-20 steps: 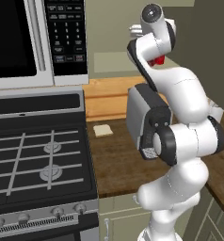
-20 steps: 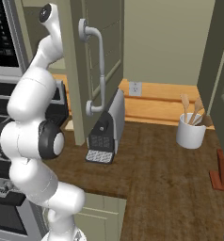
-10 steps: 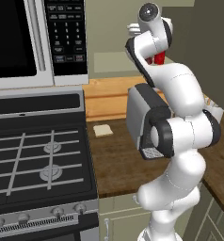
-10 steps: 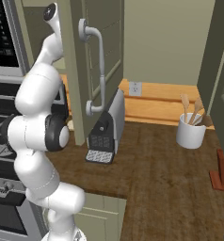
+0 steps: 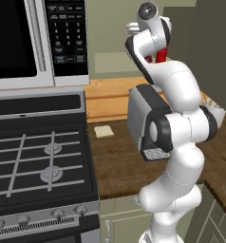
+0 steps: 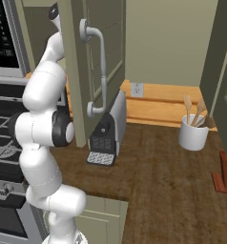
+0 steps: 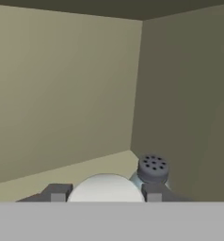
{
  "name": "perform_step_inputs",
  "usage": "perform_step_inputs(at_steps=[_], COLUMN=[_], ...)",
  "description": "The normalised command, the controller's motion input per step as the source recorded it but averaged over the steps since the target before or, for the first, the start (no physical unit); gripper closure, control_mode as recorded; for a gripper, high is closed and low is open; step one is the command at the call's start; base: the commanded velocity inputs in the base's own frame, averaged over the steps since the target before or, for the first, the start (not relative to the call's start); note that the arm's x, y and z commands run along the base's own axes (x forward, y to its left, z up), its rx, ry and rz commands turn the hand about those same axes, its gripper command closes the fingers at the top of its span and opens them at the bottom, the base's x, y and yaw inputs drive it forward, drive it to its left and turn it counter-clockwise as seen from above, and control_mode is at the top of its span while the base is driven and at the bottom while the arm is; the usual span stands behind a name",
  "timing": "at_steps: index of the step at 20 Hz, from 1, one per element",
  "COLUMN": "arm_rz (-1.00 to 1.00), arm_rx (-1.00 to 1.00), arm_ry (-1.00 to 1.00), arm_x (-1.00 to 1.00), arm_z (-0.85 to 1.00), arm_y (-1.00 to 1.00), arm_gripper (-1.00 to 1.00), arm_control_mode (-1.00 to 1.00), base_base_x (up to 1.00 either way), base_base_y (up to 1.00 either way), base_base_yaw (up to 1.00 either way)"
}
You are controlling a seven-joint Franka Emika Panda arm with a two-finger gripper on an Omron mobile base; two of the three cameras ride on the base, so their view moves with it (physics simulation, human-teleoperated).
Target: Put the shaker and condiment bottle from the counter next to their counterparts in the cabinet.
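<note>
**Arm reaches into the cabinet with the white-capped bottle between its fingers**

The white arm (image 5: pixel 181 128) fills the right half of the left base view, rising from the lower right and bending up to the top centre, where its hand reaches into the cabinet (image 7: pixel 62 84). In the right base view the same arm stands at the left edge, partly behind the dark olive cabinet door (image 6: pixel 94 62) with its pale curved handle (image 6: pixel 97 71).

The stove (image 5: pixel 34 166) with its grey grates takes the lower left of the left base view, and the microwave (image 5: pixel 34 42) hangs above it at upper left. The wooden surface (image 6: pixel 168 176) spreads across the centre and right of the right base view. On it a grey coffee machine sits just right of the door, and a white cup of wooden utensils (image 6: pixel 193 133) stands at right near the back wall.

In the hand view the cabinet's pale shelf, back and side wall meet in a corner at centre right. At the bottom centre the rounded white cap of the condiment bottle (image 7: pixel 106 188) sits between the two dark fingers (image 7: pixel 57 193), which pinch it from either side. Just right of the cap, near the corner, stands a shaker (image 7: pixel 153 169) with a dark perforated top. In the left base view a sliver of red (image 5: pixel 161 54) shows beside the hand at top centre.
</note>
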Motion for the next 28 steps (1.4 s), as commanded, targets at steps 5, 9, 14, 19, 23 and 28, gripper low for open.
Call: perform_step_inputs(at_steps=[5, 9, 14, 19, 23, 28], arm_rz=[0.0, 0.0, 0.0, 0.03, 0.03, 0.03], arm_rx=[0.0, 0.0, 0.0, 0.0, 0.0, -0.03], arm_ry=[0.0, 0.0, 0.0, 0.0, -0.02, -0.01], arm_x=[0.13, 0.04, -0.01, -0.31, -0.5, -0.83], arm_z=[0.0, 0.0, 0.0, 0.0, 0.0, -0.03], arm_y=[0.0, 0.0, 0.0, 0.11, 0.27, 0.44], arm_gripper=[-1.0, -1.0, -1.0, -1.0, -1.0, -1.0], arm_control_mode=[-1.0, -1.0, -1.0, -1.0, -1.0, -1.0], base_base_x=[0.0, 0.0, 0.0, 0.0, 0.0, 0.0], base_base_y=[0.0, 0.0, 0.0, 0.0, 0.0, 0.0], base_base_yaw=[0.0, 0.0, 0.0, 0.0, 0.0, 0.0])
